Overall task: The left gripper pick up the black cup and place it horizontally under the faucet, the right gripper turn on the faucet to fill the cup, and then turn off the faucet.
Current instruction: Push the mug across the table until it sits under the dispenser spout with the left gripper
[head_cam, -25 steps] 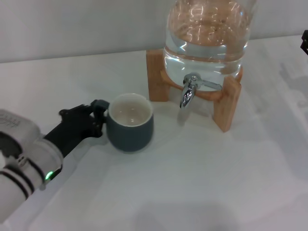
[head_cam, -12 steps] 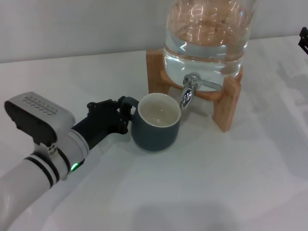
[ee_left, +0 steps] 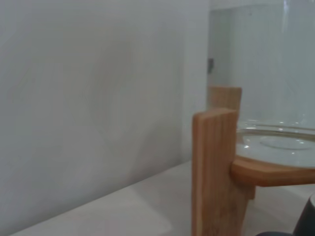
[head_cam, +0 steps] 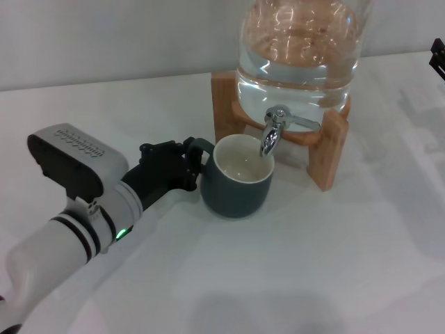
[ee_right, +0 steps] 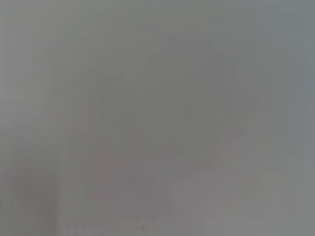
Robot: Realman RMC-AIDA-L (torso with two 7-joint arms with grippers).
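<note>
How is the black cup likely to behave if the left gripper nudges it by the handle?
The black cup looks squat and wide-based, so it would probably slide on the white table rather than tip. Its glazed-looking surface suggests a stiff, breakable, fairly heavy mug. Held only at the handle by the left gripper, it may swivel.

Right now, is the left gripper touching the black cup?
Touching. In the head view the left gripper is clamped on the loop handle of the black cup, no gap showing, with the cup's mouth under the faucet.

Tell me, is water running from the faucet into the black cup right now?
No, the faucet shows no stream, and the black cup beneath its spout looks empty.
</note>
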